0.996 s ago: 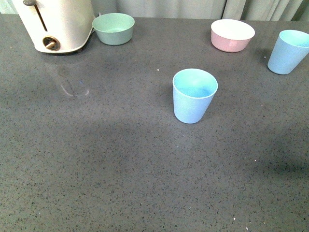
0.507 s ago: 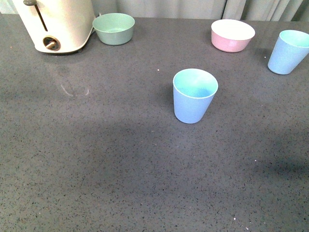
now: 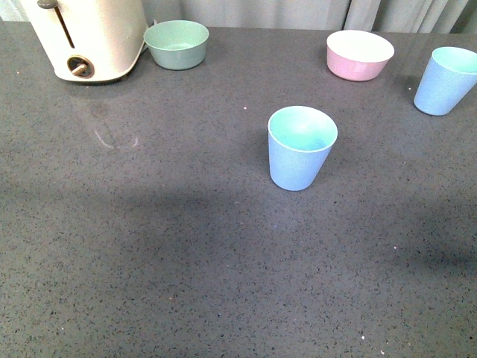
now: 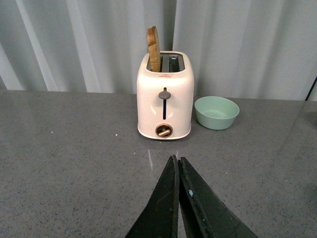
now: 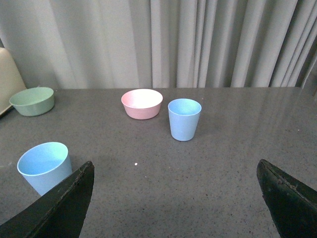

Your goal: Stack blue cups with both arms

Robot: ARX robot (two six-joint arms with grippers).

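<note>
One blue cup stands upright mid-table. The second blue cup stands upright at the far right edge of the front view. Neither arm shows in the front view. In the right wrist view my right gripper is open and empty, with the far cup ahead of it and the other cup beside one finger. In the left wrist view my left gripper is shut and empty, over bare table, pointing towards the toaster.
A cream toaster with a slice in it stands at the back left. A mint green bowl sits beside it. A pink bowl sits at the back right. Grey curtains hang behind the table.
</note>
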